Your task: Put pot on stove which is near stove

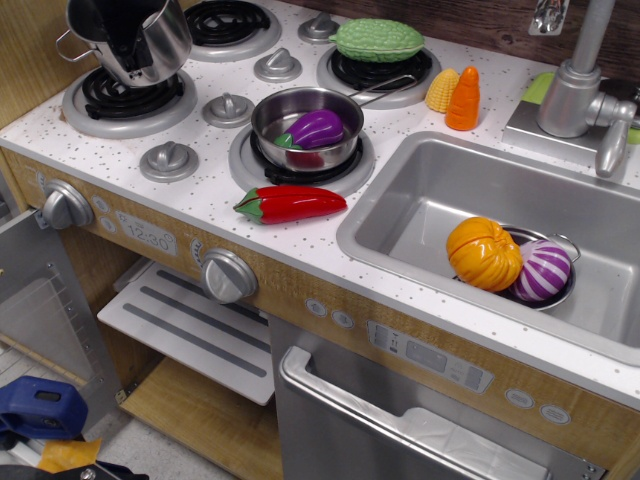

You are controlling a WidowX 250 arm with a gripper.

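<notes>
The tall shiny steel pot (166, 42) hangs tilted at the top left, just above the far edge of the front-left stove burner (105, 108), a black coil in a silver ring. One loop handle (64, 44) sticks out to the left. My black gripper (117, 30) reaches down into the pot's mouth and is shut on its rim; the fingertips are partly hidden inside the pot. I cannot tell whether the pot's base touches the coil.
A steel pan (300, 110) holding a purple eggplant (318, 127) sits on the front-right burner. A red pepper (290, 203) lies before it. A green gourd (378, 40) covers the back-right burner. Silver knob discs (168, 160) stand between burners. The sink (400, 200) is on the right.
</notes>
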